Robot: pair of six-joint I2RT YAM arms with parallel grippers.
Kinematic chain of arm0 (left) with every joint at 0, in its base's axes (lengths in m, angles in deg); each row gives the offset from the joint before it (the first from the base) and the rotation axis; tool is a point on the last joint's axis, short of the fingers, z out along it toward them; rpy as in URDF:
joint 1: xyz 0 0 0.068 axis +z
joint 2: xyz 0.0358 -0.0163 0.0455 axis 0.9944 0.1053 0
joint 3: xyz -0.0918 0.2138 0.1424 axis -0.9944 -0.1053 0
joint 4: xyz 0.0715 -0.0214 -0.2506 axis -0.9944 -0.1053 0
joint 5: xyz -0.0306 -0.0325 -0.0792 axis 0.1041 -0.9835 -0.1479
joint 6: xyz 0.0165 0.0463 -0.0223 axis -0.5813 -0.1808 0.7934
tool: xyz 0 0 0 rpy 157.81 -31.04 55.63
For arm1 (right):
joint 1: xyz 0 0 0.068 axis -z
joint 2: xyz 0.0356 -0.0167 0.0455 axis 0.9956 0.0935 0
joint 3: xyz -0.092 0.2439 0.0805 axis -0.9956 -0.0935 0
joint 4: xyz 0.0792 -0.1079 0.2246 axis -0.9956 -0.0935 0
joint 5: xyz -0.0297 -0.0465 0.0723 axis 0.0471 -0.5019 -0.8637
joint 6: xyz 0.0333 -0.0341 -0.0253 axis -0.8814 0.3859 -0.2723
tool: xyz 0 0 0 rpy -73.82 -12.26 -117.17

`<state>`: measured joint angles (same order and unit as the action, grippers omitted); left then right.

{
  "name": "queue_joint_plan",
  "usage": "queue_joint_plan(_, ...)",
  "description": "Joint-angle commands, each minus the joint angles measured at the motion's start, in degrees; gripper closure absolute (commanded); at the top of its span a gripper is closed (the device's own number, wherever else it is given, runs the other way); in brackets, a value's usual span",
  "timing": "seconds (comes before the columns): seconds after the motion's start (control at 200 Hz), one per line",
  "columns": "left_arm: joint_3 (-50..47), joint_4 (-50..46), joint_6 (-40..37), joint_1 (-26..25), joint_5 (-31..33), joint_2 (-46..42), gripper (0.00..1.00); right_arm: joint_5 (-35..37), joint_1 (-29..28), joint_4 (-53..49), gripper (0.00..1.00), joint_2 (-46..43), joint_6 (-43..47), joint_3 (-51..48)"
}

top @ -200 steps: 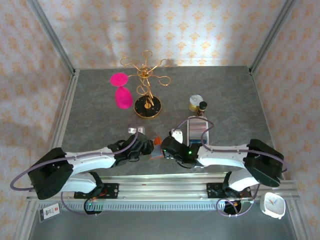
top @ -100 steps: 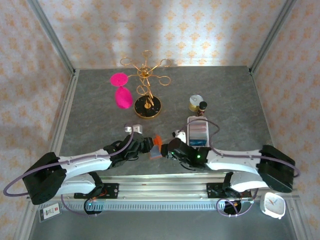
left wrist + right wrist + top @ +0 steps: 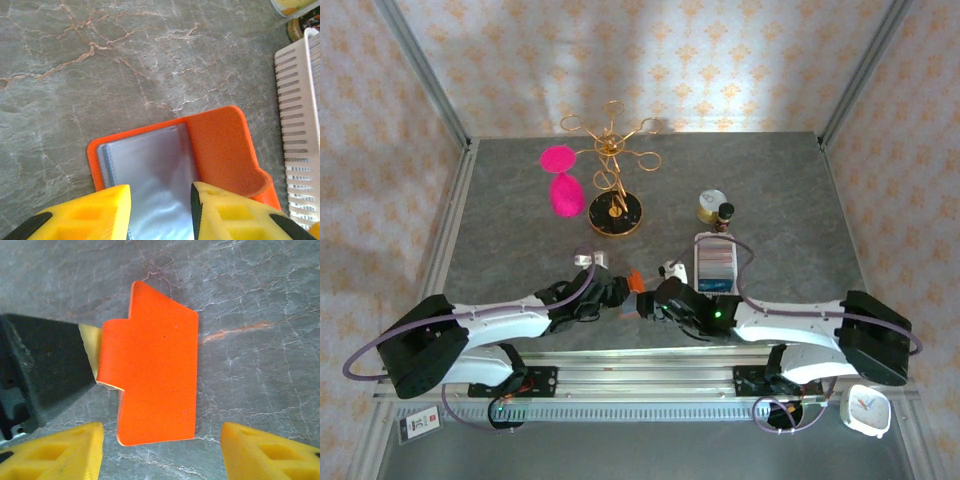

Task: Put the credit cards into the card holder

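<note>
Between the grippers, card holder (image 3: pixel 155 365) is lengthwise near-to-far.

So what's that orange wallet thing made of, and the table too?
The card holder looks like smooth matte orange plastic or fake leather; one flap curls softly. Its inner pockets look like clear shiny plastic film. The table looks like grey stone with veins, maybe only a printed surface.

Top cam: high up behind the near edge of the table (image 3: pixel 770 190), looking down and fwd across the whole top to the far corners. L wrist cam: v. close, aimed down at the card holder (image 3: pixel 220 145) by the near edge. R wrist cam: just as close, same card holder, opp. face.
</note>
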<state>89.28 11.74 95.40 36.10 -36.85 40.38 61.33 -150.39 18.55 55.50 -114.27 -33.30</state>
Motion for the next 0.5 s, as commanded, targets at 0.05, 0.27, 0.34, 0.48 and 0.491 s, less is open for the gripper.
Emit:
queue_joint_plan(0.05, 1.57, 1.96, 0.54, 0.40, -0.26, 0.41, 0.62, -0.33, -0.45, -0.90, 0.39, 3.63, 3.01, 4.62)
queue_joint_plan(0.27, 1.48, 1.11, 0.86, 0.49, 0.89, 0.55, 0.62, 4.46, -0.47, -5.55, 0.56, 8.75, 0.81, 7.93)
queue_joint_plan(0.34, 1.35, 0.64, 1.07, 0.63, 1.41, 0.37, 0.62, 6.15, -0.51, -7.16, 0.68, 10.06, -0.47, 8.36)
queue_joint_plan(0.48, 1.22, -0.67, 1.51, 0.76, 2.09, -0.55, 0.61, 11.17, -0.43, -11.39, 0.91, 11.30, -5.94, 8.54)
queue_joint_plan(0.491, 1.22, -0.81, 1.56, 0.84, 2.18, -0.65, 0.61, 11.44, -0.49, -11.62, 0.92, 11.30, -6.41, 8.51)
